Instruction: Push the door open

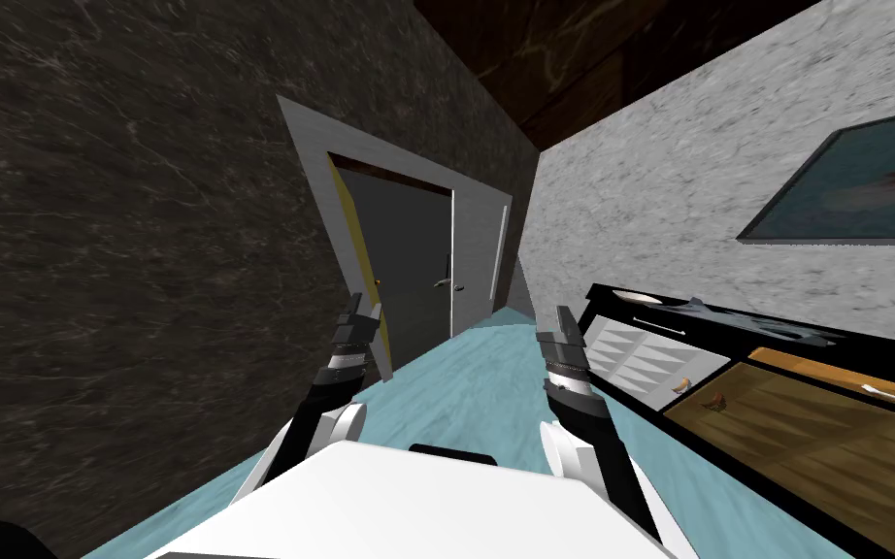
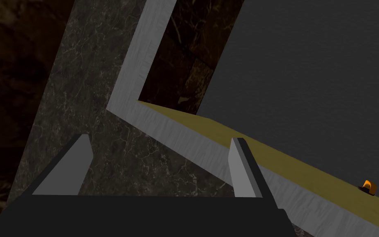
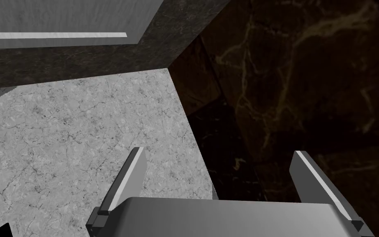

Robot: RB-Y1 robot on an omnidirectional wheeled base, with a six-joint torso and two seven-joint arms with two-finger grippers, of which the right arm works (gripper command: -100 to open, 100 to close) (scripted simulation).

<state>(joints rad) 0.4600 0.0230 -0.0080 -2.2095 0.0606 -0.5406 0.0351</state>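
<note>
Left jaws, released, faced the yellow door (image 2: 308,82), open in its frame (image 2: 151,53). Right jaws, released too, hung beside a cabinet (image 1: 873,357) with small orange knobs (image 1: 684,384).

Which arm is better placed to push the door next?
Left. The left gripper, open, is near the open yellow door, and its wrist view faces it. The right gripper sits farther off, aimed elsewhere.

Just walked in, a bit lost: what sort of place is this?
Likely a house hallway: a yellow door open in one wall, a sideboard along the other, a framed picture above it.
</note>
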